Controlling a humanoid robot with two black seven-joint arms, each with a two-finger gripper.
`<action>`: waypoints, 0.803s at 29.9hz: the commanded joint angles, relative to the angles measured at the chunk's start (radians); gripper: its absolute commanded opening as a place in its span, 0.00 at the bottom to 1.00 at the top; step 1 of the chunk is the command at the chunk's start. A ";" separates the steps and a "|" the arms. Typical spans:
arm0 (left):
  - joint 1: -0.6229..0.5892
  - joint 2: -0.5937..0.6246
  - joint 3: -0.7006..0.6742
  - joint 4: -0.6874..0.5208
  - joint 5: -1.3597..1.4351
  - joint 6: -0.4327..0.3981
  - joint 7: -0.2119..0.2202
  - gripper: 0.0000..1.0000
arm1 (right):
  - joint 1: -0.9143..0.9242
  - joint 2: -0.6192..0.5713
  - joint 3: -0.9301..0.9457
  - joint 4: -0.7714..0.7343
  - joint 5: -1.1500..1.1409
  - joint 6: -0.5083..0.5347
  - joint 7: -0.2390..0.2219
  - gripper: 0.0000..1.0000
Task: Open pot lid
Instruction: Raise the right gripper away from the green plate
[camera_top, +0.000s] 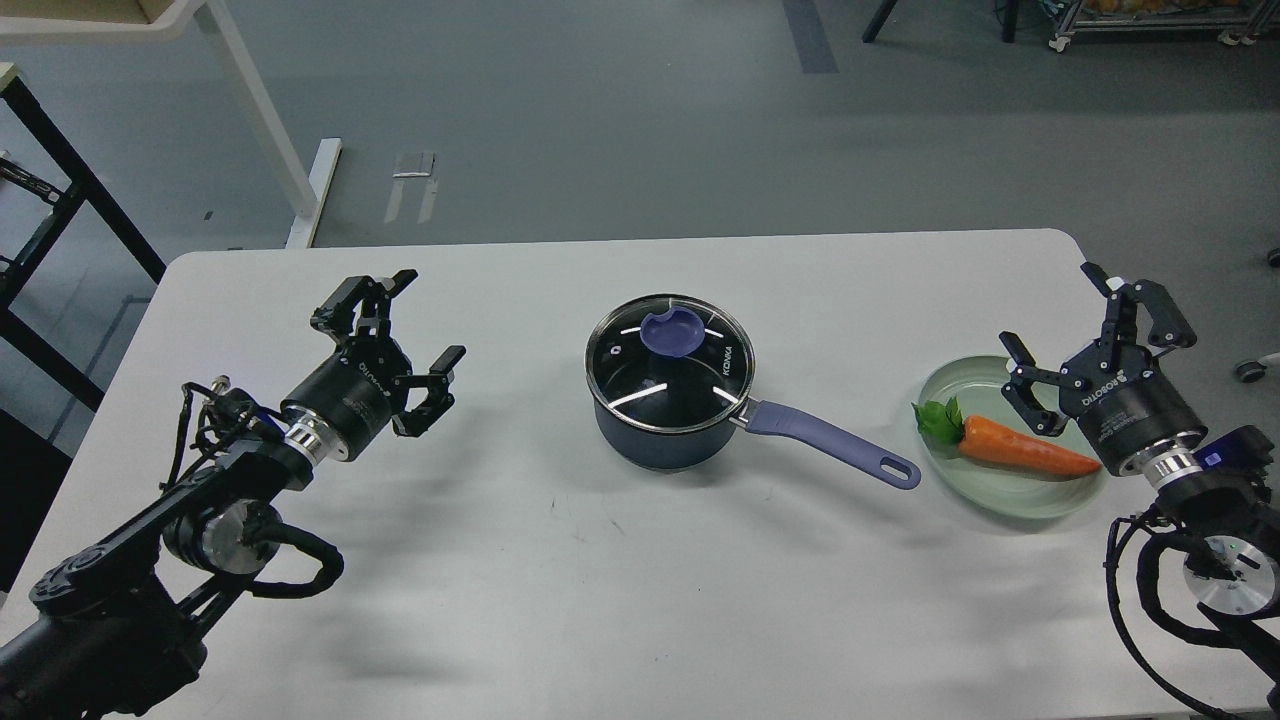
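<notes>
A small dark navy pot (660, 440) stands in the middle of the white table, its long purple-blue handle (835, 442) pointing right and toward me. The glass lid (690, 385) with a steel rim and a purple-blue knob (668, 332) lies flat on the pot, covering it. My left gripper (432, 318) hovers open well to the left of the pot, holding nothing. On the right, my right gripper (1058, 308) hangs open over the plate's far edge, also holding nothing.
A pale green plate (1040, 493) with a toy carrot (1025, 449) on it sits right of the pot handle, just under my right gripper. The table's far edge (620, 245) lies behind the pot, with grey floor and table legs beyond.
</notes>
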 joint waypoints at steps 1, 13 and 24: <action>0.001 0.000 -0.023 -0.001 -0.002 0.003 -0.033 0.99 | -0.005 -0.011 -0.001 0.007 -0.003 0.002 0.000 1.00; 0.000 0.046 -0.004 0.000 0.004 0.009 -0.056 0.99 | 0.113 -0.278 0.000 0.191 -0.345 -0.004 0.000 1.00; -0.022 0.138 0.004 -0.003 0.004 -0.017 -0.087 0.99 | 0.330 -0.350 -0.013 0.354 -1.003 -0.007 0.000 1.00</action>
